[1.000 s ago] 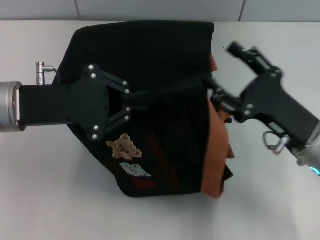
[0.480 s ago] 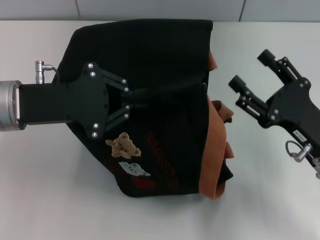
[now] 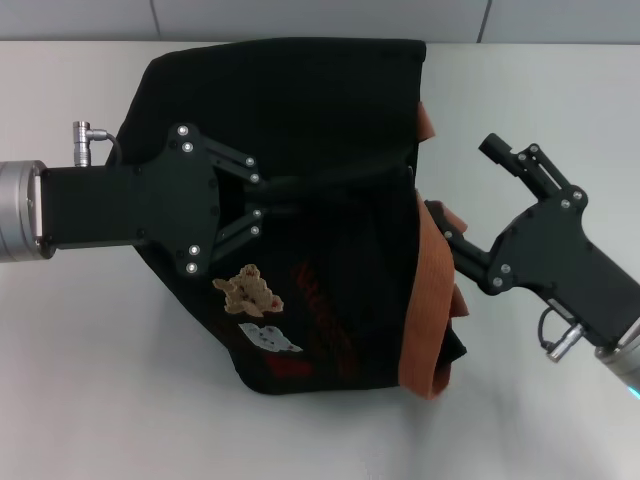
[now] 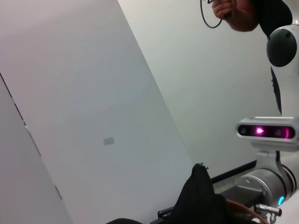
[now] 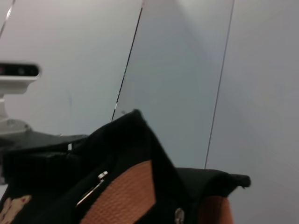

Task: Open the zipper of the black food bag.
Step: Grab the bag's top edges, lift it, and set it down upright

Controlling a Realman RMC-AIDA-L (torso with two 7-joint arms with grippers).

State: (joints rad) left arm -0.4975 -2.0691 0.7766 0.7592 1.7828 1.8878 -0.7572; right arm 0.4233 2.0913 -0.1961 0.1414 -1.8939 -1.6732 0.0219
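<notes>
I am seeing the black food bag (image 3: 310, 200) lying in the middle of the white table (image 3: 90, 380). My left gripper (image 3: 280, 205) is sitting on top of it, pinching the black cloth. My right gripper (image 3: 455, 195) is waiting by the bag's brown strap (image 3: 425, 300), with its fingers wide apart and holding nothing.

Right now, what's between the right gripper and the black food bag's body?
In the head view, only the bag's tan strap lies between the right gripper and the black food bag.

Bag (image 3: 330, 150) between left claw (image 3: 262, 205), right claw (image 3: 468, 200)
</notes>
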